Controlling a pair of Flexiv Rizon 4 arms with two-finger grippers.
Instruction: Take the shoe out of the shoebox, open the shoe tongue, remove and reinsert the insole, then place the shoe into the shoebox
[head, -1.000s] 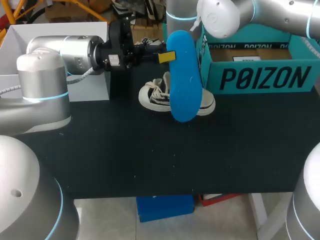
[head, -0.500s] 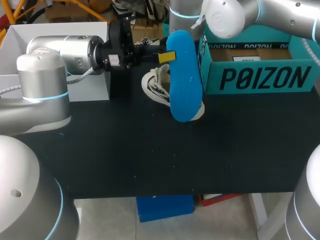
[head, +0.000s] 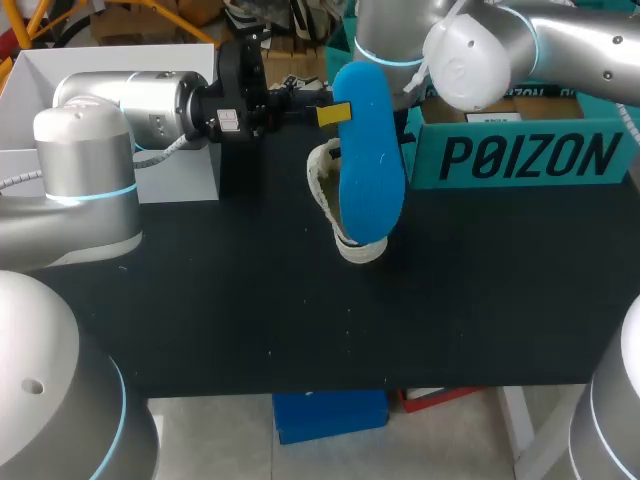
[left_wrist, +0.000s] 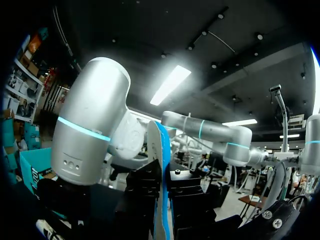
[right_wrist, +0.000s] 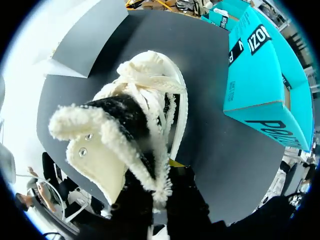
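Observation:
A blue insole (head: 368, 160) hangs upright above the table's far middle, my left gripper (head: 333, 113) shut on its upper edge. The left wrist view shows the insole (left_wrist: 161, 150) edge-on between the fingers of that gripper (left_wrist: 162, 200). Behind the insole, the white lace-up shoe (head: 322, 185) points its heel toward the table's front, half hidden. In the right wrist view my right gripper (right_wrist: 155, 200) is shut on the fleecy edge by the tongue of the shoe (right_wrist: 150, 90), which is held over the table. The teal shoebox (head: 520, 155) stands open at the far right.
A white box (head: 120, 70) sits at the far left behind my left arm. My right arm (head: 470, 50) reaches in over the shoebox (right_wrist: 255, 75). The black table (head: 300, 320) stretches bare across the near half.
My right arm has swung left and turned the shoe from lying sideways to heel pointing toward the table's front. The left arm and the insole have kept still.

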